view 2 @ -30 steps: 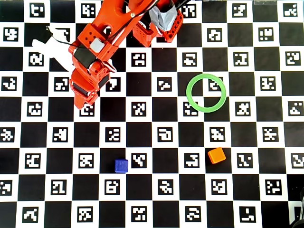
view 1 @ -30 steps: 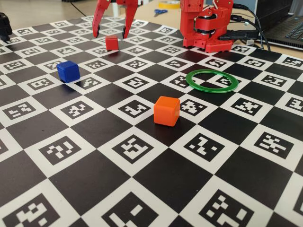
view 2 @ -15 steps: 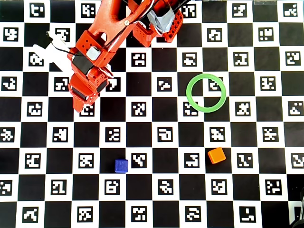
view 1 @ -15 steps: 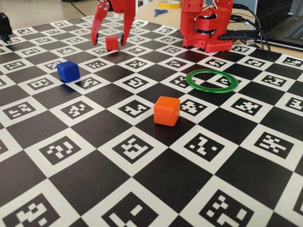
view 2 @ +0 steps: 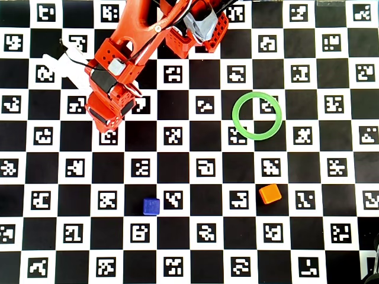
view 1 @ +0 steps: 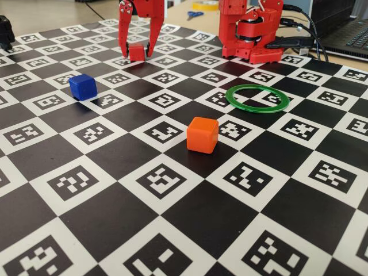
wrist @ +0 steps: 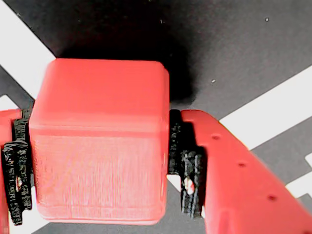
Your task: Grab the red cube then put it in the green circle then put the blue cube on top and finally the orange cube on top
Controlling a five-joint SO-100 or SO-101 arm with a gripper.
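Red plastic, rounded edges: the red cube [wrist: 100, 141] sits clamped between the claw [view 1: 138, 50] pads on the checkered tabletop [view 1: 172, 230], upper left of the fixed view.

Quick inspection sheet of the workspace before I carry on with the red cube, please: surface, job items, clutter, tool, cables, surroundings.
Surface: checkerboard mat with printed markers, flat, nothing spilled.
Red cube: on the mat at the far side in the fixed view, between the tool's fingers.
Green circle: flat on the mat, nothing inside it.
Blue cube: alone on the mat, untouched.
Orange cube: alone on the mat, below the circle in the overhead view.
Clutter: nothing seen on the mat.
Tool: down around the red cube; wrist view shows both pads against its sides.
Cables: black leads behind the arm base, off the mat.
Surroundings: scissors and a laptop on the table beyond.
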